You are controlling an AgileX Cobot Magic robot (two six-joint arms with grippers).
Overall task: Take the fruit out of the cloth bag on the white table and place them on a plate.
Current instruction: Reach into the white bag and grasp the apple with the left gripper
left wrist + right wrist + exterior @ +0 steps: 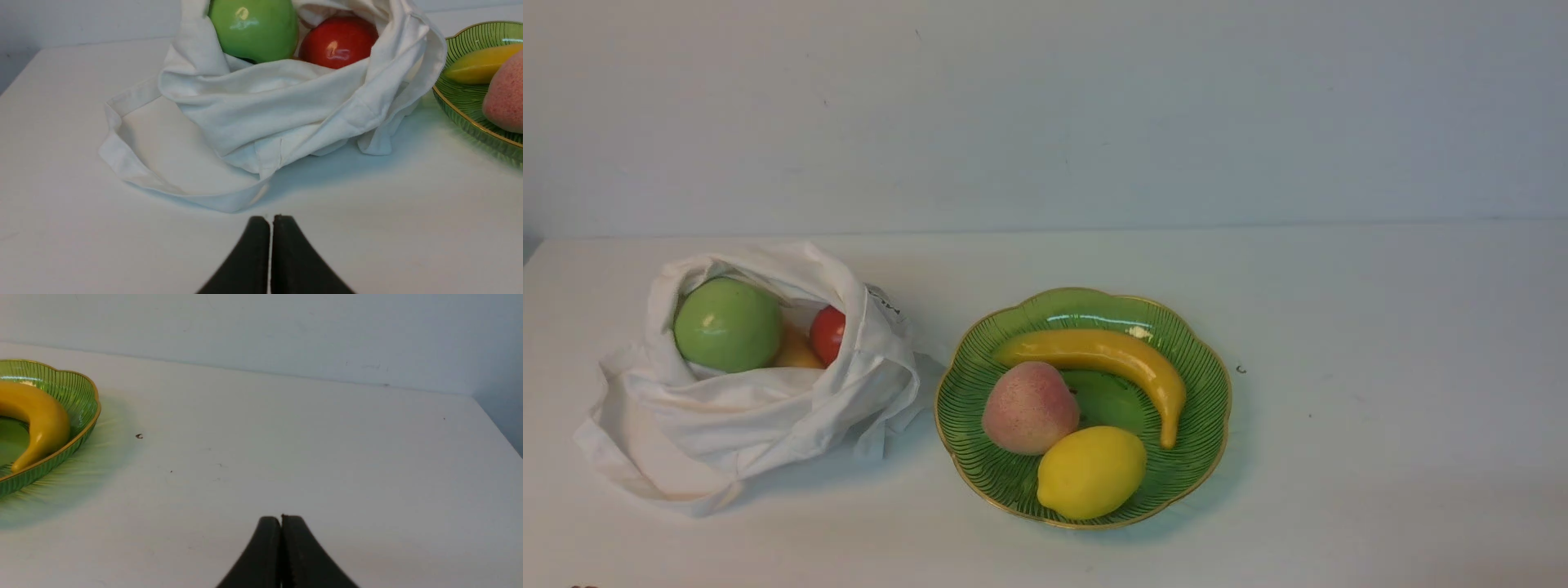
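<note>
The white cloth bag (743, 392) lies crumpled on the white table (1380, 367) at the left, its mouth open. Inside it sit a green apple (727, 324), a red fruit (827, 333) and an orange-yellow fruit (796, 353) between them. The green plate (1201, 359) with its gold rim stands to the bag's right. My left gripper (271, 218) is shut and empty, low over the table in front of the bag (265, 118); the apple (253, 28) and the red fruit (337, 41) show there. My right gripper (281, 518) is shut and empty, to the right of the plate (77, 396). Neither gripper shows in the front view.
On the plate lie a yellow banana (1111, 359), a pink peach (1029, 407) and a yellow lemon (1090, 471). A pale wall (1045, 114) rises behind the table. The table's right edge (496, 424) shows in the right wrist view. A small dark speck (1241, 369) lies right of the plate.
</note>
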